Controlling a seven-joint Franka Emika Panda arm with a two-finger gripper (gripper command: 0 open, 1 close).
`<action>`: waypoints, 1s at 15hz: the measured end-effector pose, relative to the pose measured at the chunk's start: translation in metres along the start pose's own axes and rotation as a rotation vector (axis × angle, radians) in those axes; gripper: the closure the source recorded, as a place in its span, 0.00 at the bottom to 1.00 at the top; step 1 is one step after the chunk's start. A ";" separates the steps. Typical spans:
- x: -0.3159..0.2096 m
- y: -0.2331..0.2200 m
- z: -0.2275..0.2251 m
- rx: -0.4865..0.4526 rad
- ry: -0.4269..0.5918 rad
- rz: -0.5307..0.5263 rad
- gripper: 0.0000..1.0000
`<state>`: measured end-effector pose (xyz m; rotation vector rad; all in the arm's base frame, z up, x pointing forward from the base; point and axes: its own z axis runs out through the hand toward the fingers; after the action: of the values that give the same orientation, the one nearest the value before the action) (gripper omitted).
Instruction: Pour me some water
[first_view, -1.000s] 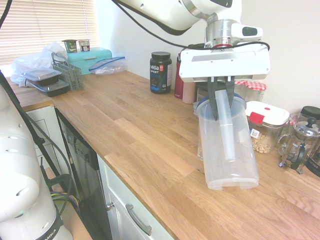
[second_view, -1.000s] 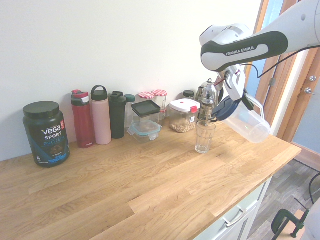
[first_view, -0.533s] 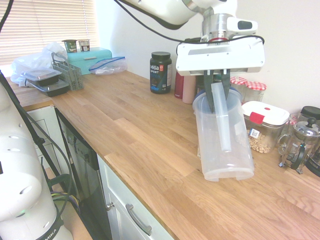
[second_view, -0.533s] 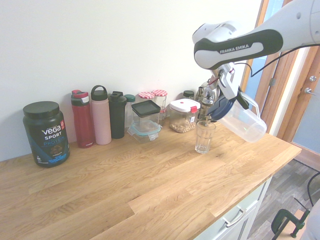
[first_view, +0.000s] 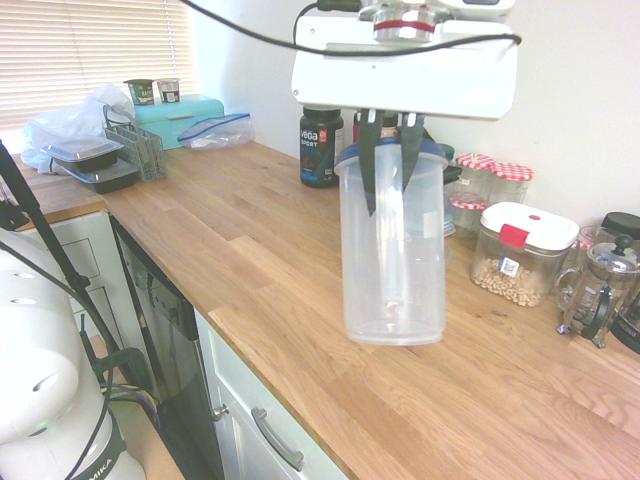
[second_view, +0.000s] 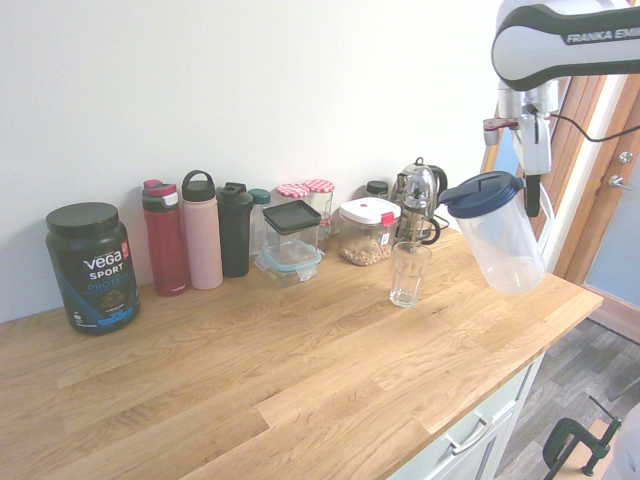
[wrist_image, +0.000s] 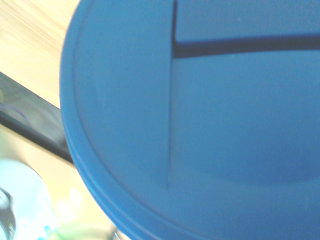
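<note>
Over the worktop (second_view: 260, 390), slightly tilted: one jug (first_view: 395, 260), its handle (first_view: 391, 240) clamped in the fingers (first_view: 390, 165). Looks light, stiff, smooth; little liquid low down, likely to slosh. Handle seems the right hold. One blue lid (second_view: 483, 193). Beyond, one glass (second_view: 408, 275), upright, likely fragile. Farther, three bottles (second_view: 202, 230), one tub (second_view: 93, 268).

Wooden countertop (second_view: 300, 370) with assorted containers (second_view: 292, 240)
</note>
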<state>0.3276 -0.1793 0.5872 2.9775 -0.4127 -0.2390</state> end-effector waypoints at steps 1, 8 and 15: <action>-0.005 -0.002 0.010 0.054 0.017 -0.014 1.00; -0.016 -0.125 0.026 0.379 0.195 -0.135 1.00; -0.014 -0.292 0.024 0.382 0.276 0.260 1.00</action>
<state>0.3861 0.1010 0.5228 3.1996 -0.8871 0.3075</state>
